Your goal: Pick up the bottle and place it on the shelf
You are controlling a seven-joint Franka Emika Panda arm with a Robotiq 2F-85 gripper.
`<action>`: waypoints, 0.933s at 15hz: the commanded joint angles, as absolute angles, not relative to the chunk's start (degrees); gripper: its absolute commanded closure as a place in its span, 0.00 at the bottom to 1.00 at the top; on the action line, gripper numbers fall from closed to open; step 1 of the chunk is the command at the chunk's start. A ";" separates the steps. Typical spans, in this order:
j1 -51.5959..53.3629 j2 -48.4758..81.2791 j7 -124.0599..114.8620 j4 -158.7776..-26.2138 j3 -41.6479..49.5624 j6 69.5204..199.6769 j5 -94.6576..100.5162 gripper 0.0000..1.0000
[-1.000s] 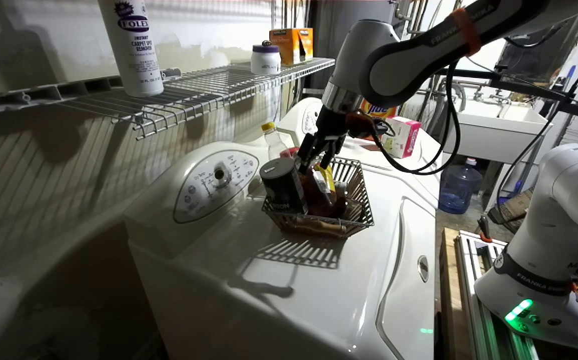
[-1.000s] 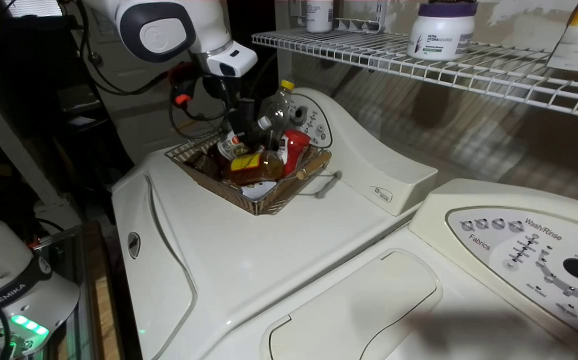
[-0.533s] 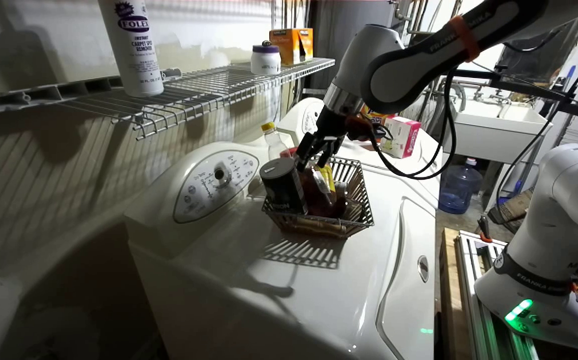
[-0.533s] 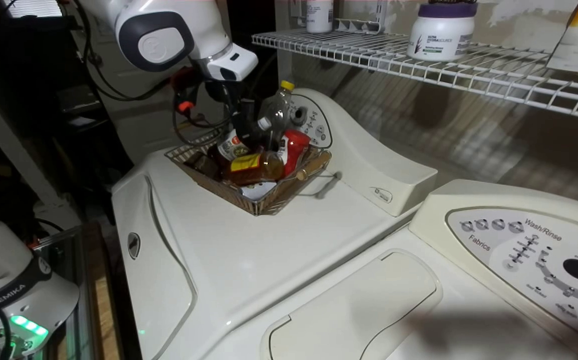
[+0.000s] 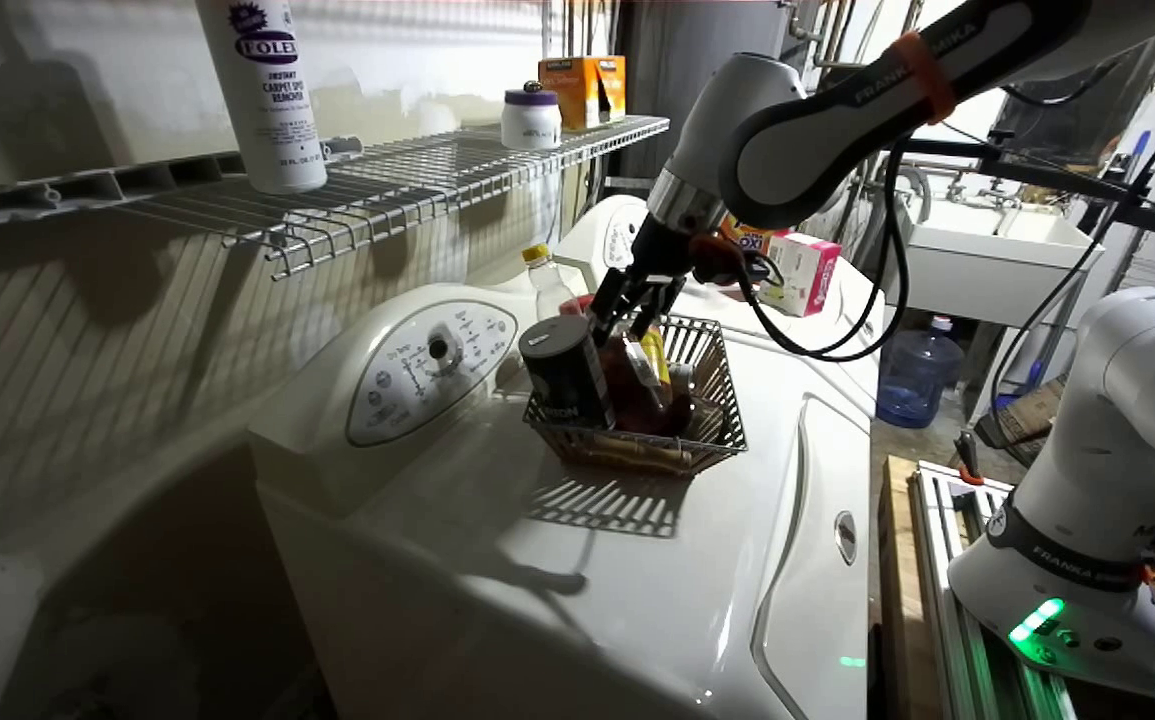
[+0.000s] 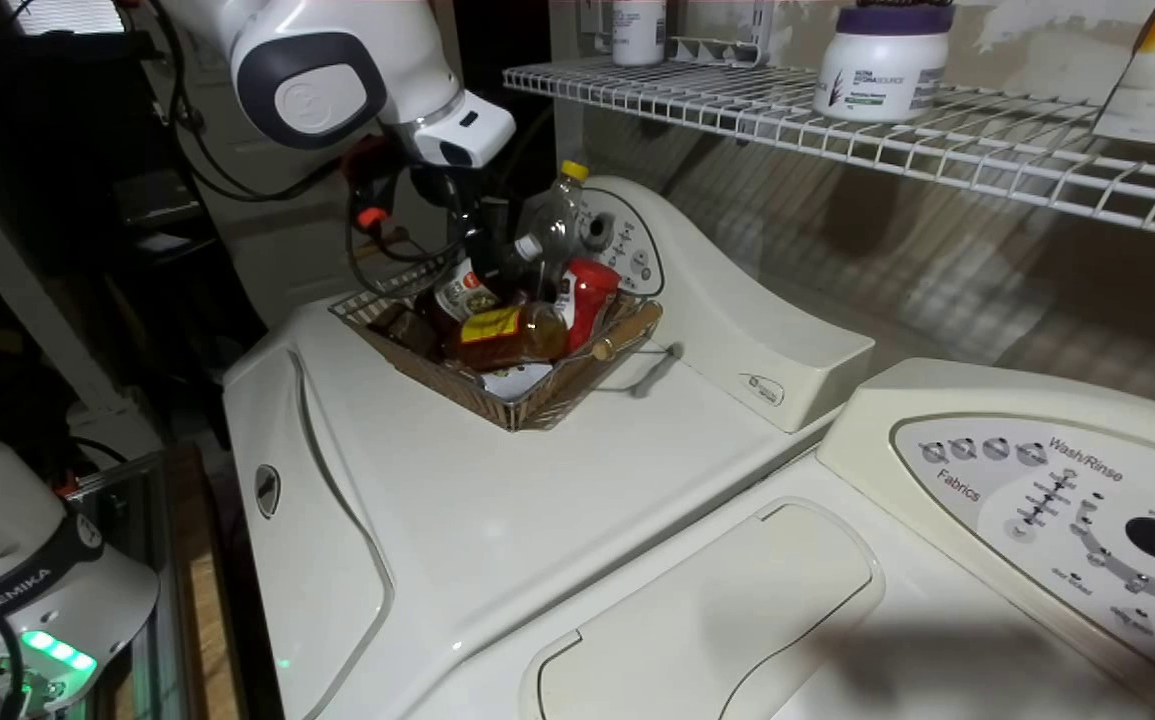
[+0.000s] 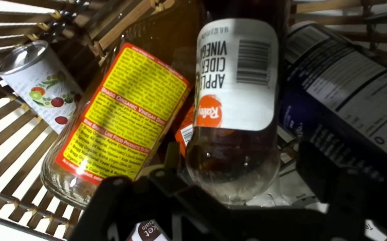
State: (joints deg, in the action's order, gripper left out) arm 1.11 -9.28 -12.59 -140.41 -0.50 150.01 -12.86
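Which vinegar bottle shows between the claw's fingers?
In the wrist view, it's the white-labelled apple cider vinegar bottle; the yellow-labelled Bragg bottle lies outside the gripper.

The robot's arm (image 5: 734,112) is smooth and white, with big round joints (image 5: 790,165). It has a bright orange band (image 5: 925,78) and, lower down, a shiny silver ring (image 5: 685,203). Black cables (image 5: 900,255) hang in a loop. The gripper (image 5: 619,333) is black. The white base (image 5: 1097,605) has green lights (image 5: 1037,620) and a black stripe (image 5: 1062,560) that says FRANKA.
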 commanded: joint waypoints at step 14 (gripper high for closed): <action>1.86 -11.37 -8.34 -141.52 -0.19 152.22 -14.98 0.75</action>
State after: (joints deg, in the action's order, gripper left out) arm 1.08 -9.40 -10.78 -140.64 -0.23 150.25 -12.97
